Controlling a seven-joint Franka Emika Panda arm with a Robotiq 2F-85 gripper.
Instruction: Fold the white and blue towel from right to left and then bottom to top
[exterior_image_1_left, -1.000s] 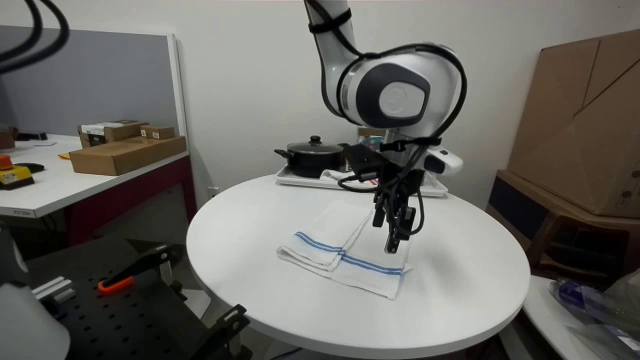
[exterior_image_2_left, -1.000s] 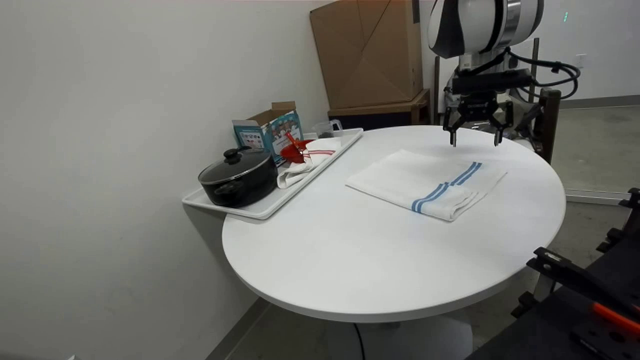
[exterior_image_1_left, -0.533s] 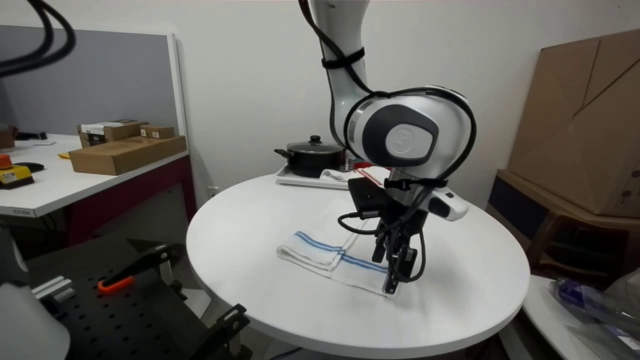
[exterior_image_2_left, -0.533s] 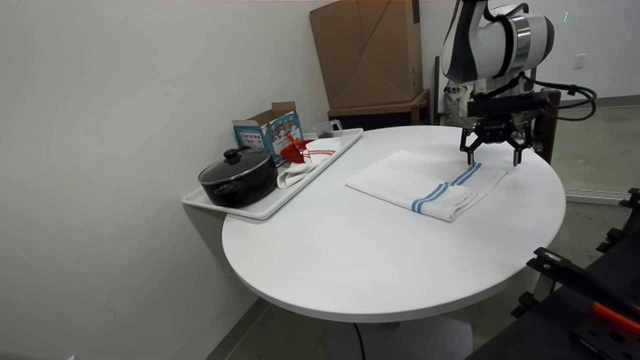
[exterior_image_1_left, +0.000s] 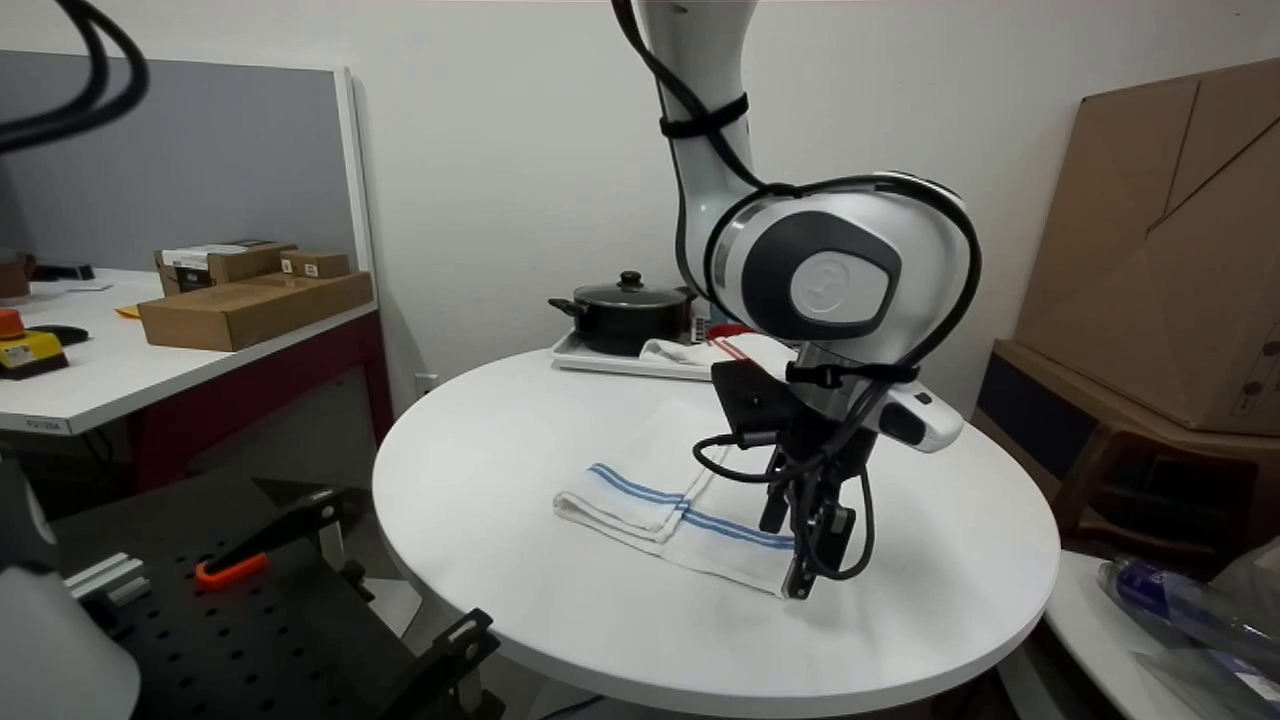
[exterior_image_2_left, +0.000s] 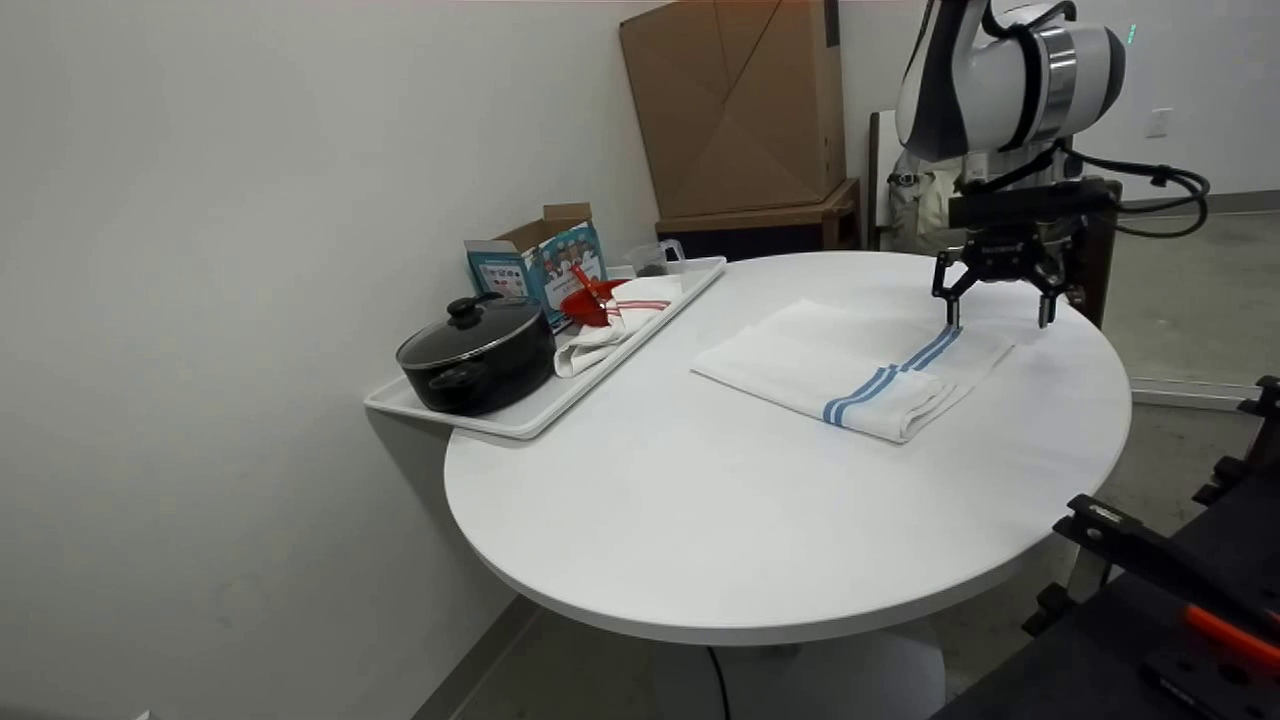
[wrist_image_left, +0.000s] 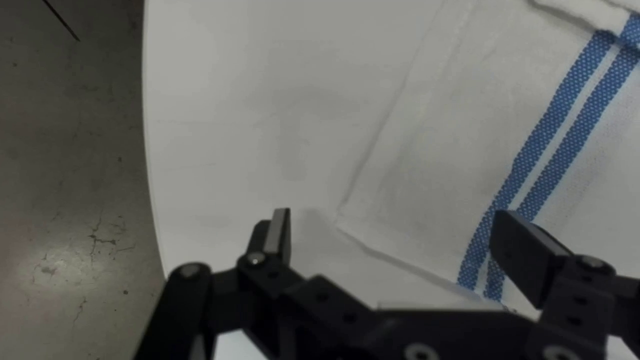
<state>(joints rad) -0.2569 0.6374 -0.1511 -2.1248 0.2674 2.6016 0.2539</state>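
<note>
White and blue towel (exterior_image_2_left: 845, 362) of thin woven cloth, lying partly doubled over on a round, smooth white surface (exterior_image_2_left: 760, 530); its paired blue stripes look finely speckled, its hem slightly rippled. The black pincer (exterior_image_2_left: 1000, 320) stands spread at one flat corner — in the wrist view, one finger over the stripes, the other past the cloth's edge. Whether either touches anything is hard to tell.

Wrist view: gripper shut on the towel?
No, the gripper stands open, with a corner of the towel showing between its jaws.
</note>
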